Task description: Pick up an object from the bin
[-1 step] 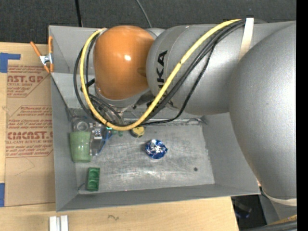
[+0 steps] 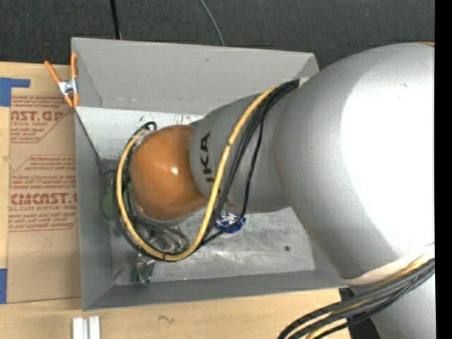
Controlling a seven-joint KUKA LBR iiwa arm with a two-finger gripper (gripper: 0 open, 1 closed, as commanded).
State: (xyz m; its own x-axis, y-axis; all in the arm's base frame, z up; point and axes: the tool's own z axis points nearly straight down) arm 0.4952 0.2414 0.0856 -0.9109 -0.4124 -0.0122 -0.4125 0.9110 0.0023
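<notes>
Arm point(image 2: 240, 161) reaching into left side of grey bin point(image 2: 198, 73), jaws hidden, open or closed unclear; next, grasp and lift.

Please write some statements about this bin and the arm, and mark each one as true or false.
1. The arm reaches into the bin from the right of the view. True.
2. The orange cover on the wrist hangs over the bin's right half. False: it hangs over the left half.
3. A small blue thing lies on the bin floor at the arm's lower edge. True.
4. The bin is red. False: it is grey.
5. A small green thing lies by the bin's left wall. True.
</notes>
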